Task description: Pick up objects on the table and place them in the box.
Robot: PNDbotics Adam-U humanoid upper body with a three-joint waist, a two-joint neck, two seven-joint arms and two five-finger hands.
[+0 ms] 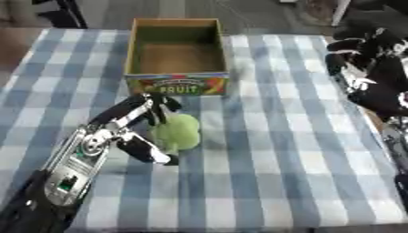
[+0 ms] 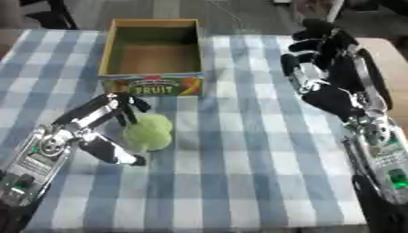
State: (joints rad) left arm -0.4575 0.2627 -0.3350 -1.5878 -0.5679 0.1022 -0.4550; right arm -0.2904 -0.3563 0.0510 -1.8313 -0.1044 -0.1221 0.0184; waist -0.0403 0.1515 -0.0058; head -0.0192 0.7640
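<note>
Between your left hand's [image 1: 127,129] fingers and thumb sits the pale green fruit [image 1: 177,132], down on the checked tablecloth [image 1: 271,150] just short of the box [image 1: 175,50]. You've yet to close around it. Your right hand [image 2: 334,68] hangs idle at the right, fingers half-bent, holding nothing, clear of the route.
</note>
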